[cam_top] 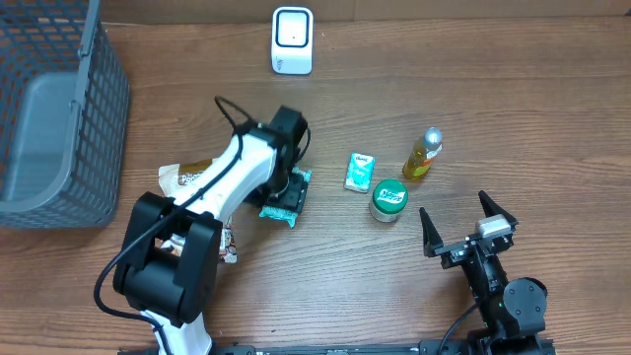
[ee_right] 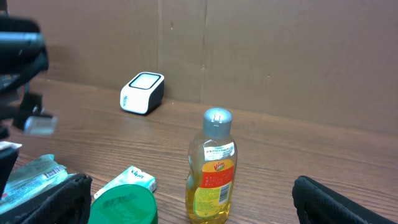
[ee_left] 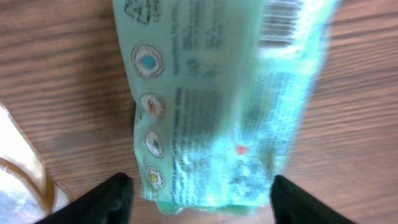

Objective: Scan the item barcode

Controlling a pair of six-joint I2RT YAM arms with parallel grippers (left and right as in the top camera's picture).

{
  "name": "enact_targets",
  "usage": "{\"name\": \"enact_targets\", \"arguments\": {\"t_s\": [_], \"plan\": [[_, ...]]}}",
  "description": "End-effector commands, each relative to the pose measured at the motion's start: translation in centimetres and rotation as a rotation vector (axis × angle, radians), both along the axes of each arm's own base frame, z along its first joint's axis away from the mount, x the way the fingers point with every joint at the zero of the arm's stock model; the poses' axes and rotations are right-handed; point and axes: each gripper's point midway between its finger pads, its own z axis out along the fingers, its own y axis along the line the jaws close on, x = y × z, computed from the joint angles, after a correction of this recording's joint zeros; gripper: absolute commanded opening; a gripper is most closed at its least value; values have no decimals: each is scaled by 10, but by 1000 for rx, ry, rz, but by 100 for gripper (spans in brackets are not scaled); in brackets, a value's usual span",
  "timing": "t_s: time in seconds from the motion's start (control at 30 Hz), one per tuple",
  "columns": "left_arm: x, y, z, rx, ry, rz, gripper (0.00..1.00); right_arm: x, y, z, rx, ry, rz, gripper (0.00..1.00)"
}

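Green plastic fills the left wrist view: a soft packet [ee_left: 217, 106] lies flat on the wooden table [ee_left: 56, 74] with its printed back up. Its barcode [ee_left: 281, 22] sits at one o'clock of that picture, at the end away from the claw. The left gripper [ee_left: 202, 190] stands wide, one finger on each side of the packet's near end with a gap at both sides, so nothing is held. The packet appears to rest on the wood by its own weight. Seen from overhead, it lies just left of the table's centre, while the white scanner [cam_top: 292, 39] sits at twelve o'clock, well apart, so the code faces up rather than toward it. A bottle [cam_top: 422, 153] and a jar [cam_top: 388, 197] wait toward three o'clock of the packet. Between three and four o'clock the right gripper [cam_top: 453, 203] is spread wide and empty, probably parked to leave the left arm room.
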Motion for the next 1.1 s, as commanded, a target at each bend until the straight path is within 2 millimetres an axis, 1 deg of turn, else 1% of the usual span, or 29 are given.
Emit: {"name": "enact_targets", "arguments": {"t_s": [0.0,0.07,0.13,0.2,0.37,0.5,0.63,0.77,0.83,0.93,1.07], "plan": [[21,-15,36,-76,-43,-37,79,0,-2,-2,2,-1,-9,100],[21,-16,50,-104,-26,-54,80,0,-2,-2,2,-1,-9,100],[20,-12,56,-115,-11,-55,79,0,-2,-2,2,-2,-9,100],[18,-5,55,-110,10,-46,75,0,-2,-2,2,-1,-9,100],[19,18,48,-129,43,27,72,0,-2,-2,3,-1,-9,100],[18,19,41,-251,72,24,71,0,-2,-2,2,-1,-9,100],[13,16,27,-322,86,23,72,0,-2,-2,2,-1,-9,100],[2,17,6,-320,104,22,72,0,-2,-2,2,-1,-9,100],[-1,18,-4,-318,104,47,69,0,-2,-2,2,-1,-10,100],[-2,18,-17,-318,95,96,62,0,-2,-2,2,-1,-9,100],[-4,19,-29,-315,88,136,61,0,-2,-2,3,-1,-9,100]]}}
